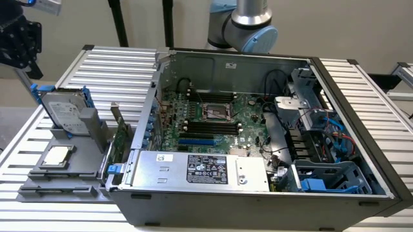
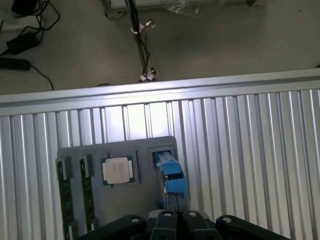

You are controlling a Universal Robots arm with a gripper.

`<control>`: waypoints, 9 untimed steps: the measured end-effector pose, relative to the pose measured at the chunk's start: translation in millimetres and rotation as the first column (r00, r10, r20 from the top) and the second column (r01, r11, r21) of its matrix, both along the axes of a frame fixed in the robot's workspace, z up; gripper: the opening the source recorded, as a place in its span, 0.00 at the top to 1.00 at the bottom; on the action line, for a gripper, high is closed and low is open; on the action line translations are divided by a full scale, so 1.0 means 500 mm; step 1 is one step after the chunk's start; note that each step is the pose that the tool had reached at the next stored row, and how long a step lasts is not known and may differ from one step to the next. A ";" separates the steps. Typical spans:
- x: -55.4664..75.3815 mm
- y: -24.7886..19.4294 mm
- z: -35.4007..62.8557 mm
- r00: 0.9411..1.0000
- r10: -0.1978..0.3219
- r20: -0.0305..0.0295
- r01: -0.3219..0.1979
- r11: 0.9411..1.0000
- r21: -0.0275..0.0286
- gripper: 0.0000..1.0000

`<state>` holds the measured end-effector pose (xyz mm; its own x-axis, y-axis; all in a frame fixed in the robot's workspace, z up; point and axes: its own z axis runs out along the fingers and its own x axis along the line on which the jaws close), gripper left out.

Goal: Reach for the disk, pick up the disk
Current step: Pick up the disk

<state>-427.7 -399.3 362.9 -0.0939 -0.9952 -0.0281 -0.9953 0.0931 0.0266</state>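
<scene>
- A robotics lab bench.
- A robot arm (image 1: 248,24) stands behind a ribbed metal table (image 1: 110,63).
- An open computer case (image 1: 258,208) lies on it, beside a grey holder (image 1: 38,191) keeping the disk (image 1: 65,113) and a chip (image 1: 57,155).
- Cables (image 2: 142,47) trail over the bare floor (image 2: 225,45).

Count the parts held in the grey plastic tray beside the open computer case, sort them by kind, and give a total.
Silver-grey metal hard drive in a bright blue plastic frame: 1
Small square silver chip: 1
Narrow green circuit-board strips: 2
Larger green circuit card: 1
Total: 5
</scene>
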 end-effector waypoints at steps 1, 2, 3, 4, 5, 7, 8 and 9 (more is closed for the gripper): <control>0.000 0.0001 0.000 1.000 0.008 0.000 -0.008 1.000 0.000 0.89; 0.000 0.0004 0.000 1.000 0.017 0.000 -0.017 1.000 0.000 0.89; 0.000 0.0007 -0.001 1.000 0.027 0.000 -0.027 1.000 0.000 0.89; 0.000 0.0012 -0.001 0.999 0.036 0.001 -0.036 0.999 0.000 0.89; 0.000 0.0018 -0.001 0.999 0.045 0.001 -0.045 0.999 0.000 0.89; 0.000 0.0025 -0.001 0.998 0.059 0.001 -0.059 0.998 0.000 0.89; 0.001 0.0029 -0.001 0.998 0.064 0.001 -0.064 0.998 0.000 0.89; 0.001 0.0032 -0.001 0.998 0.069 0.002 -0.069 0.998 0.000 0.89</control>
